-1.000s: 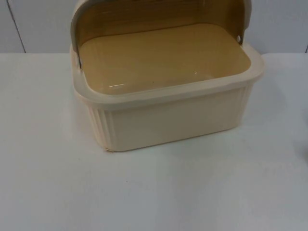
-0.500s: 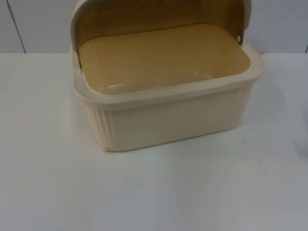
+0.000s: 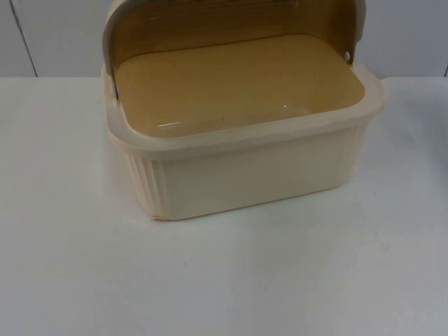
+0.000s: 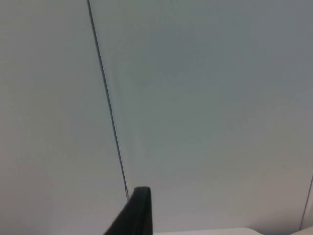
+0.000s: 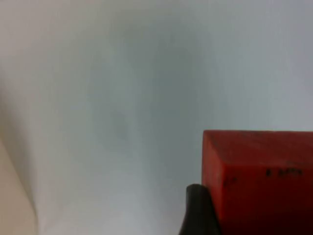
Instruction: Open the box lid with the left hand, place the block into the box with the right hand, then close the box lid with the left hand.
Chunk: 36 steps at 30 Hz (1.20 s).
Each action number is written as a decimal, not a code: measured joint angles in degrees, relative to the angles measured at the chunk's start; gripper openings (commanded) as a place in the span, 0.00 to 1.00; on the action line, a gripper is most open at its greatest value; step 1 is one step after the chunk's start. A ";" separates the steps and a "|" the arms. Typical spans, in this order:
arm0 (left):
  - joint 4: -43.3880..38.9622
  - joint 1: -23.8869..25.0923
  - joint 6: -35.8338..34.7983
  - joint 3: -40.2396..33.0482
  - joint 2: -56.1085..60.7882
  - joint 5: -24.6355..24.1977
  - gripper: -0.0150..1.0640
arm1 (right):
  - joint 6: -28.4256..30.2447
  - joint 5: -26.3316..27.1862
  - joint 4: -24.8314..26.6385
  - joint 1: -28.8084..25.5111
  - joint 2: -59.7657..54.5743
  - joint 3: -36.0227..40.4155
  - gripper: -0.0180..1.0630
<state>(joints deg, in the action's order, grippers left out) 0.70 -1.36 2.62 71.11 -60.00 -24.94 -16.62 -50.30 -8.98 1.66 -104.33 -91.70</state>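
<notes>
The cream box (image 3: 252, 168) stands at the back middle of the table. Its lid (image 3: 231, 21) is swung up and back, and the tan inside holds nothing. In the right wrist view a red block (image 5: 264, 171) sits in my right gripper (image 5: 244, 215), which is shut on it, one black fingertip (image 5: 198, 210) pressed against its side. White table lies beyond the block, with a cream edge of the box (image 5: 12, 196) beside it. My left gripper (image 4: 137, 215) is raised and faces the grey partition wall.
The grey partition wall (image 3: 49, 35) closes the table off right behind the box. A faint shadow (image 3: 420, 140) lies on the white table (image 3: 224, 280) to the right of the box.
The box and lid have not moved. The shadow at the table's right edge has drifted from the lower right up toward the box's right side.
</notes>
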 measured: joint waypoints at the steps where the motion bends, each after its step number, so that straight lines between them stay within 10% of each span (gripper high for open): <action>1: 0.00 0.00 0.00 0.00 0.00 0.00 0.97 | 0.00 0.00 0.00 0.00 0.00 0.00 0.02; 17: 0.00 0.00 0.00 0.00 0.00 0.00 0.97 | 10.10 -4.96 1.54 1.21 22.63 3.19 0.02; 29: -1.35 0.00 0.00 0.00 2.03 0.00 0.97 | 8.42 12.76 2.40 10.06 46.08 34.98 0.02; 36: -1.52 0.00 0.00 0.00 2.14 0.00 0.97 | 9.21 22.47 4.55 10.30 50.94 39.13 0.02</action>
<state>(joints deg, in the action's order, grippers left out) -0.82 -1.36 2.62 71.11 -57.87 -24.94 -7.40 -27.83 -4.43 11.95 -53.39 -52.56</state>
